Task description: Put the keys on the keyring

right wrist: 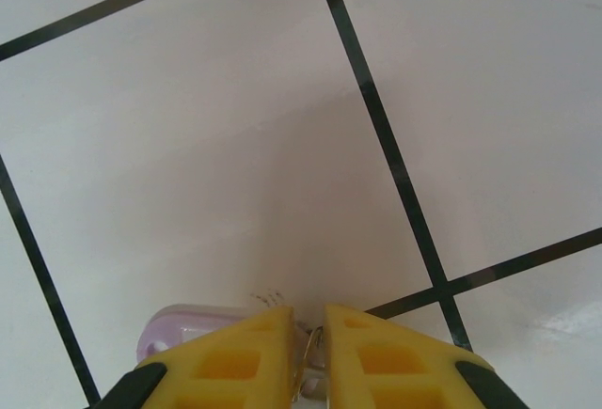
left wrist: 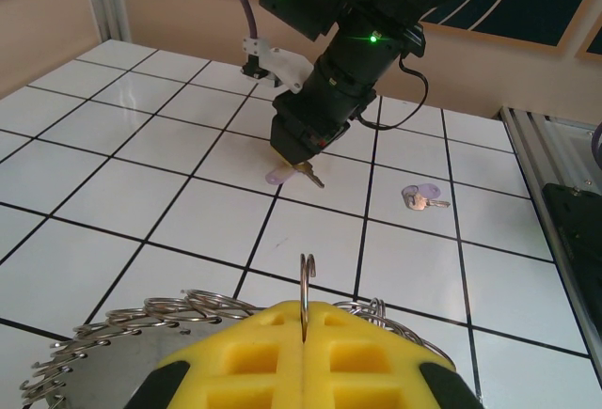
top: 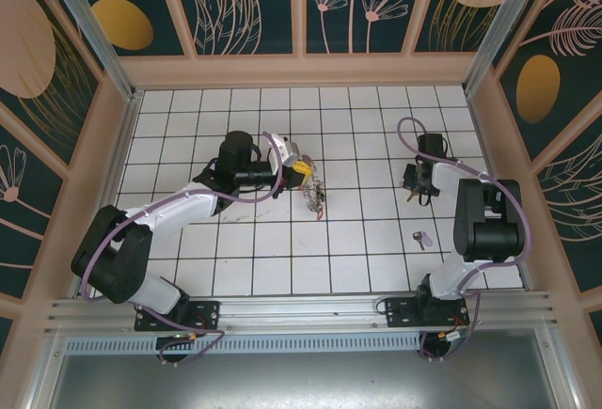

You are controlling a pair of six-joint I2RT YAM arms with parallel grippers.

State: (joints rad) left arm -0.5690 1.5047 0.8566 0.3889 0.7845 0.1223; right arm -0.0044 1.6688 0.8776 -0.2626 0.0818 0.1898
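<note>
Left tool (left wrist: pixel 306 326) clenches the keyring (left wrist: pixel 307 273) upright. Right of it, right tool (right wrist: pixel 308 322) pinches a pale purple key (right wrist: pixel 183 324) against the table (top: pixel 282 240). Another key (top: pixel 420 237) lies nearby, and both seem unthreaded.

Purple key (right wrist: pixel 183 329), wht tiles (right wrist: pixel 235 146) (blk lines)

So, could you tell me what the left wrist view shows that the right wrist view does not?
Only the left wrist view: the left gripper shut on the keyring, plus a loose purple-headed key on the tiles. Only the right wrist view: the right gripper's yellow fingers close up, pinching metal. Both: the right gripper, its pale purple key and the white tiled table.
</note>
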